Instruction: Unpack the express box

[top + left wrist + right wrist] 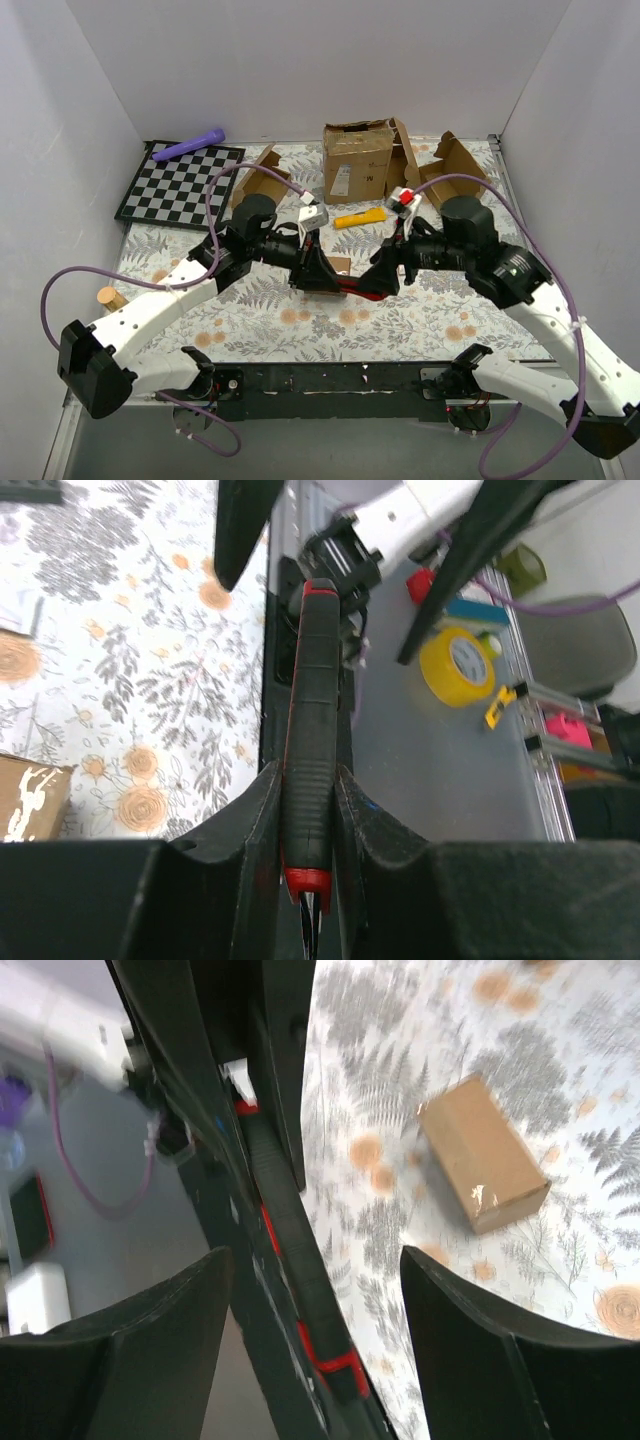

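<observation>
Express box (484, 1166) near right fingers (470, 1345)

The table (300, 325), under a fern-and-flower cloth, carries a checkerboard (180, 185) at the far left with a purple cylinder (190, 147) at its far edge. At the far middle a battered carton (358, 160) with a white label stands between the left flap box (262, 175) and the right flap box (455, 172), both open. A yellow object (358, 218) lies just before the carton, a wooden piece (110, 298) sits near the left edge, and a black tool with red trim (308, 730) points toward the right gripper's fingers, with a yellow tape roll (458, 665) lying beyond the table.
</observation>
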